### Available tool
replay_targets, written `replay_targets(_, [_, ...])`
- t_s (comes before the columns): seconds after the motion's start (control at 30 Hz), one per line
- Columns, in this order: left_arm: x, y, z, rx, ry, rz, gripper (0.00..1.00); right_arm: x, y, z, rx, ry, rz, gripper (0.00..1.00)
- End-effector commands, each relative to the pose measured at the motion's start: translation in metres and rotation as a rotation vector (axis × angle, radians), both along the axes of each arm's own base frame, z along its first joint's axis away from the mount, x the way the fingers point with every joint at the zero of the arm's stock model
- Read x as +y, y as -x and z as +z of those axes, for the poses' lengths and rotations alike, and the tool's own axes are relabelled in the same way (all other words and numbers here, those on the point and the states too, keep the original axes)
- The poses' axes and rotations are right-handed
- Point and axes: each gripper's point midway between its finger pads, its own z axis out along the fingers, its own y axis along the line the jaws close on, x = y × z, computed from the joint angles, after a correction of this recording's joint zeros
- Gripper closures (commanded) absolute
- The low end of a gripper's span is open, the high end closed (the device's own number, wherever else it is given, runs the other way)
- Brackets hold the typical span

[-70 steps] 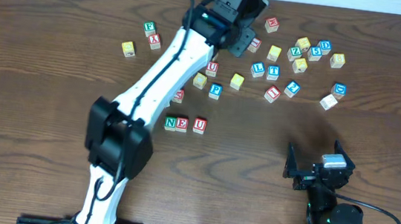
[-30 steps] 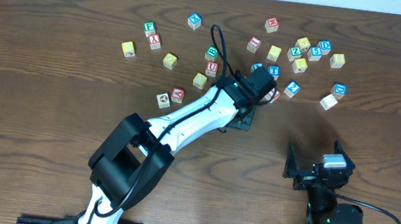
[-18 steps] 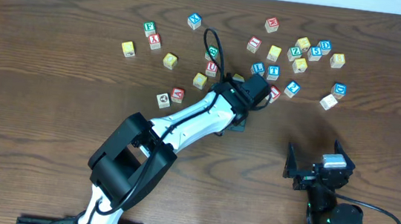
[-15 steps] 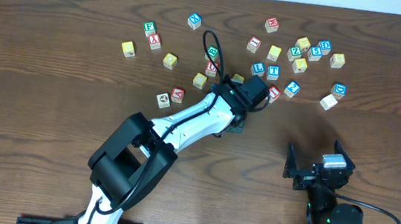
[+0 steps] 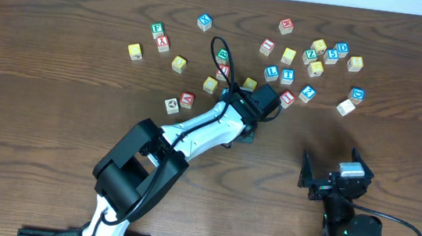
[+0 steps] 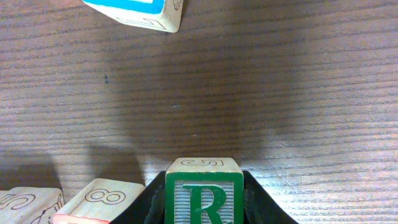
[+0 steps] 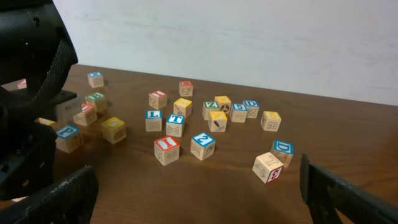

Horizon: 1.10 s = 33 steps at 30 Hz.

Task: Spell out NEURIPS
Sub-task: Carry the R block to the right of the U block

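Left gripper [image 6: 203, 210] is clamped on the green R cube [image 6: 203, 198], which we see upright between its fingers. It hangs around mid-table, on the near side of the scattered cubes [image 5: 289, 57] along the far edge. Right gripper [image 7: 199, 202] is spread wide by the near-right corner.

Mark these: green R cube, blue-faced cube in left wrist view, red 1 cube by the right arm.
green R cube [image 6: 203, 198]: left wrist view, on its lettered front face.
blue-faced cube [image 6: 129, 5]: left wrist view, on the blue face.
red 1 cube [image 7: 166, 145]: right wrist view, on its top face.
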Motion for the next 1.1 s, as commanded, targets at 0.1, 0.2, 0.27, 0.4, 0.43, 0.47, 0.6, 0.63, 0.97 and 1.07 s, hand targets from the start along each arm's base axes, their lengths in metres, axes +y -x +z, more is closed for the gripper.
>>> replay_targets(0.1, [0.012,0.0,-0.004,-0.026,-0.053,0.041,0.93,-0.003,0.0,0.0,0.001,-0.012,-0.017,0.01])
replay_targets(0.2, [0.013,-0.001,-0.004,-0.032,-0.06,0.04,0.92,-0.003,0.0,0.0,0.001,-0.012,-0.017,0.01])
replay_targets(0.27, [0.013,0.001,-0.005,-0.031,-0.063,0.039,0.93,-0.003,0.0,0.0,0.001,-0.012,-0.017,0.01])
replay_targets(0.4, [0.019,0.002,-0.008,-0.034,-0.076,0.074,0.93,-0.003,0.0,0.0,0.001,-0.012,-0.017,0.01])
replay_targets(0.43, [0.021,0.002,-0.009,-0.039,-0.082,0.08,0.93,-0.003,0.0,0.0,0.001,-0.012,-0.017,0.01])
replay_targets(0.47, [0.022,0.003,-0.01,-0.038,-0.085,0.083,0.92,-0.003,0.0,0.0,0.001,-0.012,-0.017,0.01])
replay_targets(0.6, [0.023,0.003,-0.01,-0.039,-0.087,0.095,0.93,-0.003,0.0,0.0,0.001,-0.012,-0.017,0.01])
replay_targets(0.63, [0.024,0.003,-0.01,-0.04,-0.087,0.101,0.93,-0.003,0.0,0.0,0.001,-0.012,-0.017,0.01])
replay_targets(0.97, [0.038,0.004,-0.008,-0.061,-0.131,0.191,0.93,-0.003,0.0,0.0,0.001,-0.012,-0.017,0.01])
replay_targets(1.07, [0.042,0.005,-0.008,-0.066,-0.145,0.206,0.92,-0.003,0.0,0.0,0.001,-0.012,-0.017,0.01])
